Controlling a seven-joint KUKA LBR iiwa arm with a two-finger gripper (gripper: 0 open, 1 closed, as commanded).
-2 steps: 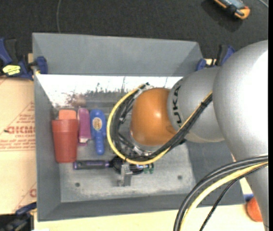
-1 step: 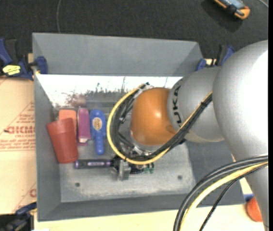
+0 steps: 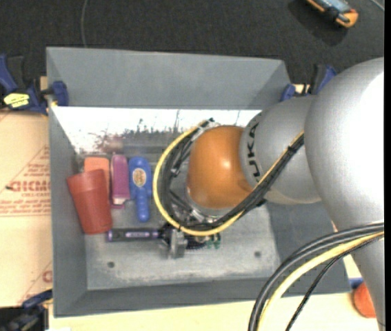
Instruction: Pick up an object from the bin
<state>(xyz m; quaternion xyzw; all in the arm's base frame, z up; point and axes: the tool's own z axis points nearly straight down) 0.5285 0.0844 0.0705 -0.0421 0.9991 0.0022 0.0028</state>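
Pincer low in grey bin, at purple pen's right end; grip unreadable. Red cup, pink piece, blue piece lie left.

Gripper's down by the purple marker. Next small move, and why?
Probably shift the gripper slightly toward the view's left, over the middle of the purple marker. The gripper sits at the marker's right end, not over its body. The marker lies flat and is the nearest thing to it.
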